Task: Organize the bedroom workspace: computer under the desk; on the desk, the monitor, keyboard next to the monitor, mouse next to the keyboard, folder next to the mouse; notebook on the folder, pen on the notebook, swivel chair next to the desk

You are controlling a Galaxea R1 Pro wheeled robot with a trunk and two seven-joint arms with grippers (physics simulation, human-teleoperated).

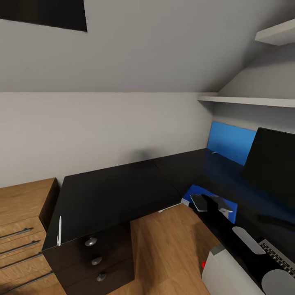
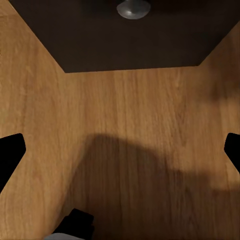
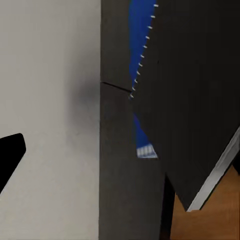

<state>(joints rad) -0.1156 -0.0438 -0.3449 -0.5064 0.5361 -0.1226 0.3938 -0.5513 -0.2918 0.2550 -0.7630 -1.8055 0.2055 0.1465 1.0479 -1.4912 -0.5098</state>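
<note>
Notebook (image 1: 203,201) is under the open right gripper (image 1: 213,201), over the folder (image 1: 191,194) on the desk (image 1: 114,188). Pen (image 1: 59,230) lies at the far left edge, nearer the left gripper (image 2: 120,150), which is open and empty.

Plenty of bare desk (image 1: 119,192) top off to the left of the right gripper (image 1: 213,201), but the monitor (image 1: 272,166) crowds its right side, and the folder (image 1: 196,191) and notebook (image 1: 200,203) sit right under it.
</note>
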